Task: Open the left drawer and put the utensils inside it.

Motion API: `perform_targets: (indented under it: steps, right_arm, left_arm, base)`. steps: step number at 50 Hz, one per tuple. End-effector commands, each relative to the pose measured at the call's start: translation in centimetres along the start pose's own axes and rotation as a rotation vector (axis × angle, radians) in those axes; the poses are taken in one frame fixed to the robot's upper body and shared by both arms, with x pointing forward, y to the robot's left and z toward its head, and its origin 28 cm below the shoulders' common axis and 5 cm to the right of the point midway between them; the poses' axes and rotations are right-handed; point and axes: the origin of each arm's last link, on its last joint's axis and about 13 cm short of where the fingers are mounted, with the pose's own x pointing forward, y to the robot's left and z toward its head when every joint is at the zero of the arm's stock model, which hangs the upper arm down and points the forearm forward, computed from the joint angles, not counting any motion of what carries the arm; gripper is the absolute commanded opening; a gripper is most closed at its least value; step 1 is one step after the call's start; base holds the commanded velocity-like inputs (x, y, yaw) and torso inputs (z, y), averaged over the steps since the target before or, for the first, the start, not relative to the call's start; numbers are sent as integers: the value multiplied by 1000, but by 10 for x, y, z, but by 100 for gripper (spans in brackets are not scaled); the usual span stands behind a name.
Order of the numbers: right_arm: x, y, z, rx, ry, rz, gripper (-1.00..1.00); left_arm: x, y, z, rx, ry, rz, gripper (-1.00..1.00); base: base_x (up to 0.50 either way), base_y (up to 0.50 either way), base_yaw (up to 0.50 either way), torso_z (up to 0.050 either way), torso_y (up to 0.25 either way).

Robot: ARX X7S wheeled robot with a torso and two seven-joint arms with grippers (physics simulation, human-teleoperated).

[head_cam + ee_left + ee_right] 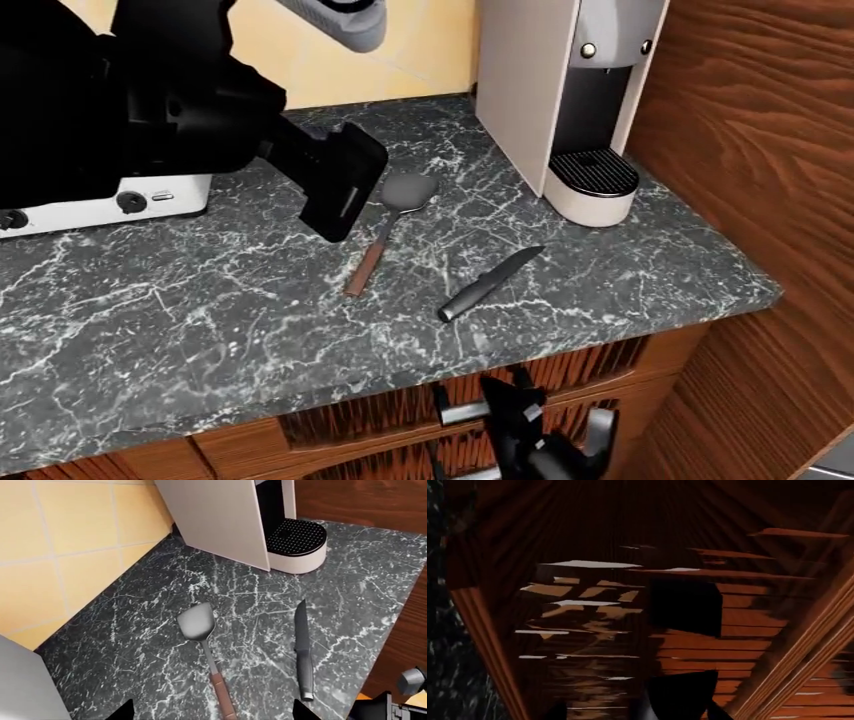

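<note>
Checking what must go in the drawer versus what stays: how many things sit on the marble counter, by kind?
Utensils: 2, the spatula and the knife
Appliances: 2, the coffee machine and the white toaster
Total: 4

Spatula [387, 222] left of knife [490, 284] on counter [200, 320], coffee machine [567, 95] behind, drawer [400, 420] below.

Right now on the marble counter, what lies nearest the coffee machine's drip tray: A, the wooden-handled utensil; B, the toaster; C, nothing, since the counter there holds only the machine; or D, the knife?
D: in the head view the knife lies just in front of the coffee machine, with the wooden-handled utensil farther to the side.
</note>
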Motion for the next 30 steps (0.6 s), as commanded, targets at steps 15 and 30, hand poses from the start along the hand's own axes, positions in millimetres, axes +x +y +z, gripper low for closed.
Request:
perform_targets:
  steps: [15, 30]
  right_arm:
    - [15, 13, 15, -39, -57, -23, -100]
    - [12, 19, 16, -94, -97, -40, -100]
  left_arm:
    - [4, 1, -1, -1, 11, -2, 100]
    - [4, 1, -3, -5, 14, 2, 100]
  base:
    - [0, 0, 0, 0, 1]
    - [1, 0, 0, 0, 2]
